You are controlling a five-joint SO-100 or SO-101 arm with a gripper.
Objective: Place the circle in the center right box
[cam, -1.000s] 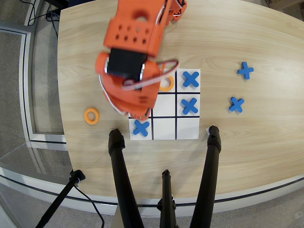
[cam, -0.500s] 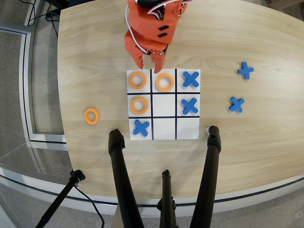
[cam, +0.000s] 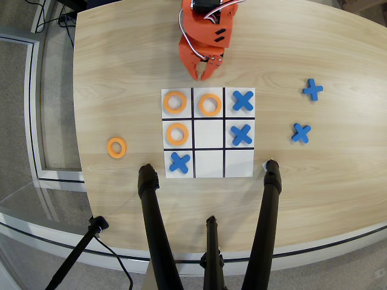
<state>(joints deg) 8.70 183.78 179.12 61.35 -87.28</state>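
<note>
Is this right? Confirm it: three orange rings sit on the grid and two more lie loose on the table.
Not quite. The overhead view shows three rings on the grid, but only one loose ring on the table, at picture-left.

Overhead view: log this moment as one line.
circle: in center left box | gripper: above grid, empty | spare ring: on table

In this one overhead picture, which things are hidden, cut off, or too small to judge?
- Arm: the top edge of the overhead view cuts it off; only its orange end and the pincer show.
- Pincer: whether it is open or shut cannot be told; its tips look close and hold nothing visible.
- Table: the black tripod legs cover part of its near edge.
- The circle in the center left box: its thickness is unreadable from above.
</note>
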